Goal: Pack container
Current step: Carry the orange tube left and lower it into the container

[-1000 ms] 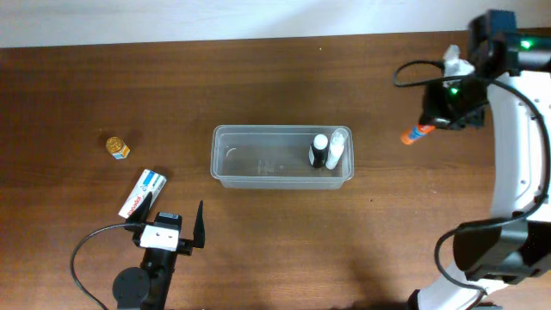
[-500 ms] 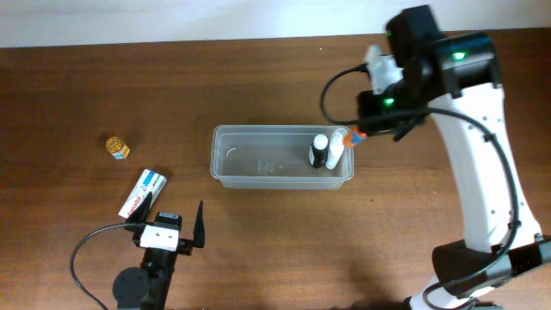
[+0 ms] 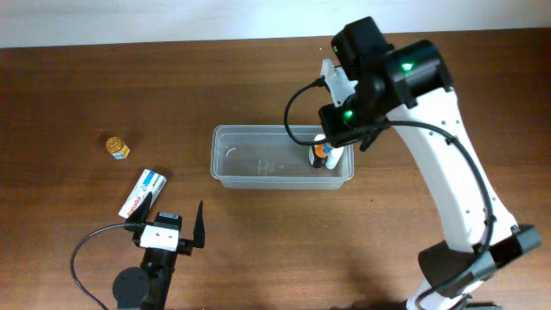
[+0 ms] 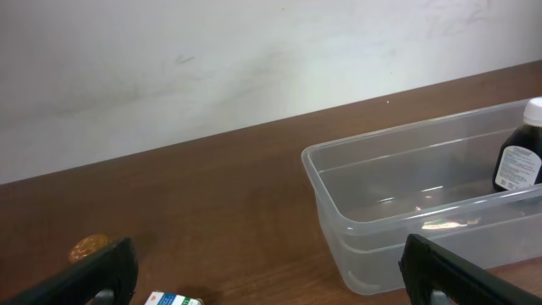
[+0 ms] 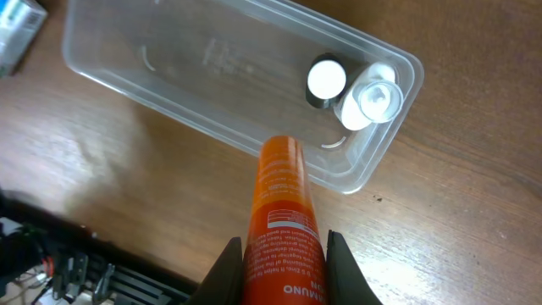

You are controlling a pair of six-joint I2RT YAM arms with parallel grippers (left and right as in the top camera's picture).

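Note:
The clear container [image 3: 258, 131] sits mid-table and holds a dark bottle with a white cap [image 3: 318, 157] and a white bottle [image 3: 337, 158] at its right end. My right gripper [image 3: 327, 146] hangs over that right end, shut on an orange tube [image 5: 282, 212], which points down toward the container's near wall [image 5: 169, 93]. The right wrist view shows the dark bottle's cap [image 5: 326, 79] and the white bottle [image 5: 375, 100] from above. My left gripper [image 3: 170, 213] rests open and empty at the front left. Its wrist view shows the container [image 4: 381, 212] and the dark bottle [image 4: 521, 161].
A white, blue and red box [image 3: 142, 193] lies beside my left gripper's left finger; its end shows in the left wrist view [image 4: 174, 299]. A small gold-capped jar [image 3: 117, 146] stands at the far left, also in the left wrist view [image 4: 87, 247].
My right arm has swung left from the table's far right, carrying the orange tube to above the container's right end. The left arm has not moved.

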